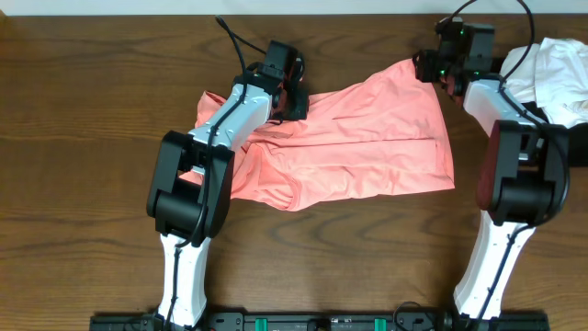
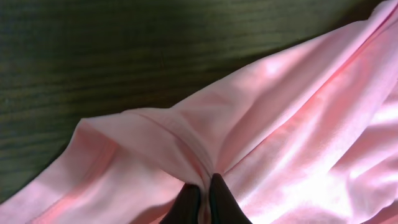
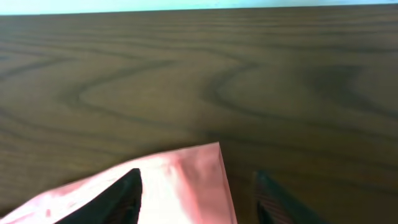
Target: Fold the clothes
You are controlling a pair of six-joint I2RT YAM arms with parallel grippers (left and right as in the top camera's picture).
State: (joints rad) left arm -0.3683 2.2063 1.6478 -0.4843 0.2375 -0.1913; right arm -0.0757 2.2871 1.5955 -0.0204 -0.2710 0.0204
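Observation:
A pink garment [image 1: 358, 138] lies spread and wrinkled across the middle of the wooden table. My left gripper [image 1: 292, 97] is at its upper left edge, shut on a pinched fold of the pink cloth [image 2: 200, 180]. My right gripper [image 1: 439, 66] is at the garment's upper right corner. In the right wrist view its fingers [image 3: 198, 186] are open and straddle the pink corner [image 3: 196, 168], which lies flat on the table.
A white garment [image 1: 560, 78] lies bunched at the table's far right edge, behind my right arm. Dark wooden tabletop [image 1: 92, 110] surrounds the pink cloth. Cables run from both wrists toward the back edge.

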